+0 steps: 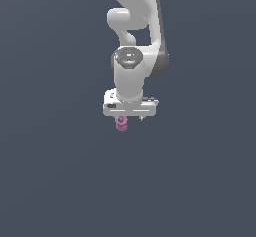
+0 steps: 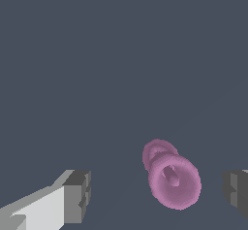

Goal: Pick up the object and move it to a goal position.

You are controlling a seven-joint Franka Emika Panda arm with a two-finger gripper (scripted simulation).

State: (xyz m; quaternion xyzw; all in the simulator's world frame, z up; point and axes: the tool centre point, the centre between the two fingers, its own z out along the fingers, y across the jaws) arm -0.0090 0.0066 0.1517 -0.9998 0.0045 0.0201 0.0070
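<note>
The object [image 1: 121, 124] is a small pink-purple knobbly lump with ring-like bulges, lying on the dark grey floor just below my white gripper [image 1: 130, 118], under the side of the hand towards the exterior view's left. In the wrist view the object [image 2: 172, 175] lies between my two fingers, nearer one dark finger pad [image 2: 236, 192] than the other [image 2: 78, 195]. The gripper [image 2: 157, 195] is open, with a visible gap on each side of the object. Neither pad touches it.
A plain dark grey floor [image 1: 60, 181] surrounds the arm. The white arm [image 1: 134, 41] rises behind the gripper in the exterior view. No other objects and no goal marker show.
</note>
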